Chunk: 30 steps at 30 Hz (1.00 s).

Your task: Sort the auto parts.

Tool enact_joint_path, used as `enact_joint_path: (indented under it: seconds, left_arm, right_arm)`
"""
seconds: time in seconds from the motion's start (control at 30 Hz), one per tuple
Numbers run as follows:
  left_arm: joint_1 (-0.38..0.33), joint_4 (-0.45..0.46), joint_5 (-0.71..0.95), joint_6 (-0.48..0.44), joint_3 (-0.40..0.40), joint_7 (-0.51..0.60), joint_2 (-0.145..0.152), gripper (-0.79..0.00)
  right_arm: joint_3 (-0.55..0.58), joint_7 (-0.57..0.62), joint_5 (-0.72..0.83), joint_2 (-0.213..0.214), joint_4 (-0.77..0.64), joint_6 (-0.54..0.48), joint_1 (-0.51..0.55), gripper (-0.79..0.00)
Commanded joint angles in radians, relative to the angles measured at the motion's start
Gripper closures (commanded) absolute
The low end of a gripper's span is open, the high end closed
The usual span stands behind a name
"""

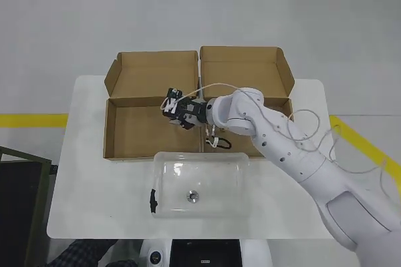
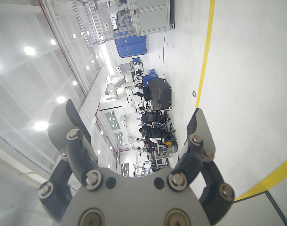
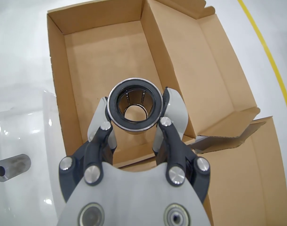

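My right gripper [image 3: 135, 97] is shut on a metal linear bearing [image 3: 134, 123] with a black end ring, gripping it across its sides. It hangs over the far right part of the left cardboard box [image 3: 98, 57], whose floor below is bare. From above, the right gripper [image 1: 174, 107] sits over that left box [image 1: 130, 130] near the wall shared with the right box [image 1: 250, 77]. A grey metal sleeve [image 1: 194, 195] lies in the clear plastic bin [image 1: 235, 160]; the same sleeve [image 3: 12, 167] appears beside the gripper. My left gripper [image 2: 134, 109] is open, holding nothing, aimed at the room.
A small black looped cable hangs from the right arm over the right box. A dark piece [image 1: 152, 199] sits at the bin's left edge. Both boxes have lids folded back, away from the bin. White tabletop [image 1: 87, 167] lies left of the bin.
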<state>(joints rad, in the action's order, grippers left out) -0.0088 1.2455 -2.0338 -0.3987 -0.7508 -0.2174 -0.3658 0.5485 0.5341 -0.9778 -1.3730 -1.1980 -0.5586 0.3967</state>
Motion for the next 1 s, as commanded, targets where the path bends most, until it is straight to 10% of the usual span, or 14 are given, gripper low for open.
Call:
enact_joint_path:
  seconds: [0.0,0.5,0.97]
  left_arm:
    - [0.0,0.0,0.0,0.0,0.0,0.0,0.0,-0.785]
    - [0.0,0.0,0.0,0.0,0.0,0.0,0.0,-0.785]
    - [0.0,0.0,0.0,0.0,0.0,0.0,0.0,-0.785]
  right_arm:
    - [-0.012,-0.002,-0.003,-0.012,0.03,0.007,-0.009,0.0]
    - [-0.069,-0.057,-0.044,-0.098,0.232,0.036,-0.053,0.0]
    - [-0.09,-0.064,-0.074,-0.158,0.345,0.027,-0.069,-0.32]
